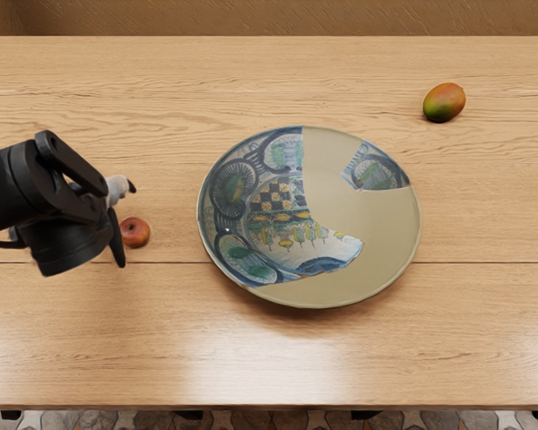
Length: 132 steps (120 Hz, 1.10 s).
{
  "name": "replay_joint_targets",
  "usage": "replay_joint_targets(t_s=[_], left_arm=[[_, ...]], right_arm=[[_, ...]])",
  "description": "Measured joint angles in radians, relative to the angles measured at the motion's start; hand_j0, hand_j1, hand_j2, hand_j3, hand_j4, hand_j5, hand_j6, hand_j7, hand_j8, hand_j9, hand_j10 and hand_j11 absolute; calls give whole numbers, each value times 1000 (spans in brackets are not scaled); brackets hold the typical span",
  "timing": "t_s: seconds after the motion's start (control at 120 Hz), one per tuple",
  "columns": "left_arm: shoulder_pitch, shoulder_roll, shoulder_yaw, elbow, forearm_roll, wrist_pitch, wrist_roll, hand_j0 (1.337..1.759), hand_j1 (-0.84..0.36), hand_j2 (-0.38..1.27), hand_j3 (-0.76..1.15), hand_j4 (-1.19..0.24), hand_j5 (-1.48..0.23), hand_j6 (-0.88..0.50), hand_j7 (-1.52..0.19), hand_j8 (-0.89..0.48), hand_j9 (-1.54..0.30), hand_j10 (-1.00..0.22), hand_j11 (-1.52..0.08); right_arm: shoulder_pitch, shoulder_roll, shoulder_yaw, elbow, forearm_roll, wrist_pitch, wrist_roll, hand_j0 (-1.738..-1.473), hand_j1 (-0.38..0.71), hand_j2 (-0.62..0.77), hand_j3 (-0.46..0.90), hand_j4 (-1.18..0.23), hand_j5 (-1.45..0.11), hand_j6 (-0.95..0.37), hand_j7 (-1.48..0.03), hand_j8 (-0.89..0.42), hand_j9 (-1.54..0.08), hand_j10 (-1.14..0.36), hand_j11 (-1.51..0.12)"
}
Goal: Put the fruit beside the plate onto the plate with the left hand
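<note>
Left hand (72,224) hovers with fingers (117,246) apart, holding nothing, just beside the small red fruit (134,232), which lies on the table (251,358) left of the plate (386,246). Closing carelessly may knock the round fruit away.

The plate (377,242) lies mid-table (269,358). The fruit (134,232) lies on the table to the plate's left, near it but apart. The left hand (81,224) is just left of the fruit. The mango (444,102) lies behind and right of the plate, well apart.
</note>
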Motion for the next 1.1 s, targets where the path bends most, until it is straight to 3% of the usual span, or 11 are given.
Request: replay_joint_targets(t_s=[0.05, 0.275, 1.1], left_arm=[[37, -14, -3, 9, -3, 1, -1, 1658, 96, 42, 0, -211, -274, -211, -274, -211, -274, -211, -274], [55, -17, -12, 44, -8, 2, -2, 1658, 4, 58, 0, -288, -374, -288, -374, -288, -374, -288, -374], [88, -20, -45, 74, -36, 83, -1, 1658, -105, 76, 0, -379, -492, -379, -492, -379, -492, -379, -492]], right_arm=[[0, 0, 0, 0, 0, 0, 0, -1658, -331, -3, 0, -15, -20, -15, -20, -15, -20, -15, -20], [0, 0, 0, 0, 0, 0, 0, -1658, -331, -3, 0, -15, -20, -15, -20, -15, -20, -15, -20], [0, 0, 0, 0, 0, 0, 0, -1658, -331, -3, 0, -15, -20, -15, -20, -15, -20, -15, -20]])
